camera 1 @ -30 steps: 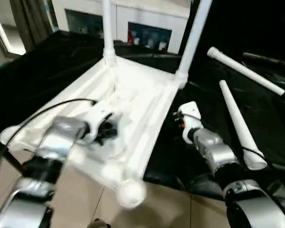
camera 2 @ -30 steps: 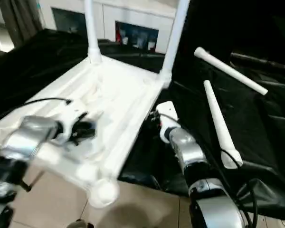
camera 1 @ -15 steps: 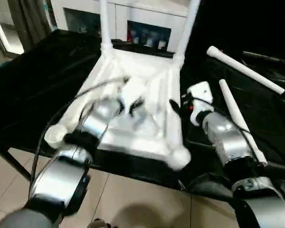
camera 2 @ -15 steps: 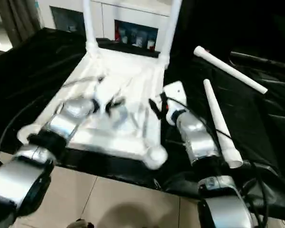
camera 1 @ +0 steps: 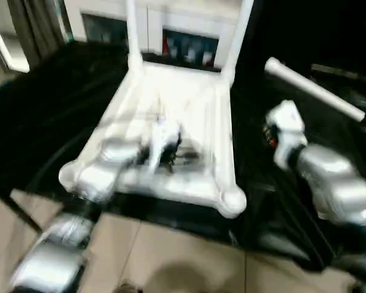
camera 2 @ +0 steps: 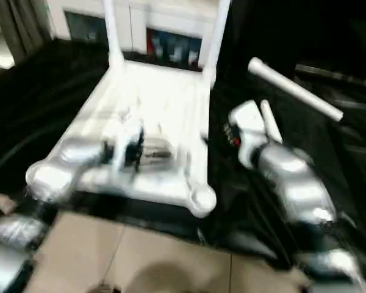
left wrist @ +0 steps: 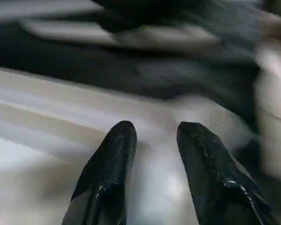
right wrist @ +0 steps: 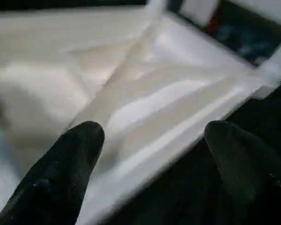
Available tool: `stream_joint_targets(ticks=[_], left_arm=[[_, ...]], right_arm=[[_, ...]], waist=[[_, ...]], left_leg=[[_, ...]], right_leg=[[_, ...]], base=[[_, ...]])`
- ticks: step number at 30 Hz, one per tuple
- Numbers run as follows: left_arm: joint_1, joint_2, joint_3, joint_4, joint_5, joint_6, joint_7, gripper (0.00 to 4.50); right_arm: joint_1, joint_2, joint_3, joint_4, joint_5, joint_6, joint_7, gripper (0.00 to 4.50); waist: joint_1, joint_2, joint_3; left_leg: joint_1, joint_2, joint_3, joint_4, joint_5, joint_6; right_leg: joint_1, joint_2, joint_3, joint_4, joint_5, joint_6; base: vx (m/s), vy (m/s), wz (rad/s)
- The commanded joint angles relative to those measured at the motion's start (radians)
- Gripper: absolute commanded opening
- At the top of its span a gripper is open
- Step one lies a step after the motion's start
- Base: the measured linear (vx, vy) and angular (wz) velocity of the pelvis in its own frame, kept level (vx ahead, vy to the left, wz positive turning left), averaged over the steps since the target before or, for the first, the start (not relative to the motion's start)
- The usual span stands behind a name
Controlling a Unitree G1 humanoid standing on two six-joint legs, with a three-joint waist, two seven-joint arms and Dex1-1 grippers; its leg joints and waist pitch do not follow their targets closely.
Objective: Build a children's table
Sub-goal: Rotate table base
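The white tabletop (camera 1: 189, 91) lies upside down on the black-covered table, its near corners at the table's front edge. Two white legs (camera 1: 132, 30) (camera 1: 241, 30) stand upright in its far corner sockets. My left gripper (camera 1: 165, 146) moves above the tabletop's ribbed underside, and its black fingers (left wrist: 110, 164) are apart with nothing between them. My right gripper (camera 1: 274, 125) hovers just right of the tabletop's right rim. Its fingers (right wrist: 70, 154) are spread wide with nothing between them. A loose leg (camera 1: 314, 90) lies at the far right, and another (camera 2: 269, 119) peeks out behind my right wrist.
A white glass-fronted cabinet (camera 1: 189, 43) stands behind the table. The black cloth (camera 1: 43, 110) covers the table on both sides of the tabletop. Tiled floor (camera 1: 171, 262) shows below the front edge.
The tabletop has swung from slanted, with a corner hanging over the front edge, to square on the table, and my left gripper went with it. My right arm has risen.
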Motion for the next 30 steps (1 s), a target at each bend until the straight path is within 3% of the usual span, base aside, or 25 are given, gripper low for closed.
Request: stream_joint_targets(ticks=[1, 7, 10, 12, 18, 21, 27, 30], left_arm=[[-0.003, 0.011, -0.051, -0.065, -0.009, 0.047, -0.07, 1.8], [0.026, 0.067, -0.117, -0.112, 0.075, 0.109, -0.139, 1.8], [0.012, 0.072, -0.145, -0.086, 0.121, 0.095, -0.065, 1.8], [-0.01, 0.063, -0.15, -0.034, 0.153, 0.084, -0.024, 1.8], [-0.045, 0.047, -0.14, 0.05, 0.21, 0.043, 0.047, 1.8], [-0.069, 0.035, -0.122, 0.103, 0.232, 0.015, 0.13, 1.8], [-0.098, 0.024, -0.117, 0.204, 0.272, -0.073, 0.206, 1.8], [-0.102, 0.019, -0.108, 0.227, 0.281, -0.107, 0.245, 1.8]], right_arm=[[0.011, -0.027, 0.018, -0.052, 0.021, 0.025, 0.082, 3.96], [0.068, -0.157, 0.063, -0.161, 0.054, 0.088, 0.241, 3.96], [0.075, -0.171, 0.074, -0.173, 0.049, 0.093, 0.248, 3.96], [0.077, -0.168, 0.076, -0.182, 0.046, 0.105, 0.253, 3.96], [0.084, -0.173, 0.088, -0.205, 0.048, 0.119, 0.257, 3.96], [0.101, -0.188, 0.101, -0.23, 0.081, 0.134, 0.309, 3.96], [0.14, -0.196, 0.119, -0.267, 0.071, 0.127, 0.317, 3.96], [0.142, -0.18, 0.112, -0.269, 0.067, 0.123, 0.296, 3.96]], waist=[[-0.003, 0.013, -0.065], [-0.002, 0.013, -0.06], [-0.007, 0.009, -0.062], [-0.008, 0.01, -0.063], [-0.004, 0.01, -0.067], [-0.003, 0.013, -0.067], [0.001, 0.013, -0.069], [-0.001, 0.02, -0.069]], left_leg=[[0.03, 0.027, -0.006, -0.069, -0.23, 0.019], [0.031, 0.03, -0.015, -0.077, -0.298, -0.017], [0.027, 0.027, -0.017, -0.076, -0.293, -0.02], [0.029, 0.026, -0.016, -0.073, -0.285, -0.018], [0.027, 0.025, -0.016, -0.07, -0.256, -0.006], [0.028, 0.025, -0.017, -0.069, -0.273, -0.005], [0.027, 0.026, -0.019, -0.069, -0.272, -0.004], [0.026, 0.025, -0.019, -0.069, -0.265, -0.005]], right_leg=[[0.045, -0.041, 0.04, -0.063, -0.123, -0.243], [0.046, -0.049, 0.042, -0.08, -0.287, -0.175], [0.045, -0.05, 0.041, -0.083, -0.323, -0.159], [0.041, -0.047, 0.041, -0.085, -0.311, -0.159], [0.045, -0.046, 0.04, -0.079, -0.249, -0.177], [0.045, -0.046, 0.038, -0.081, -0.266, -0.175], [0.045, -0.047, 0.038, -0.081, -0.249, -0.167], [0.046, -0.046, 0.037, -0.08, -0.222, -0.179]], base=[[0.0, 0.0, 0.0], [0.0, 0.0, 0.0], [0.0, 0.0, 0.0], [0.0, 0.0, 0.0], [0.0, 0.0, 0.0], [0.0, 0.0, 0.0], [0.0, 0.0, 0.0], [0.0, 0.0, 0.0]])
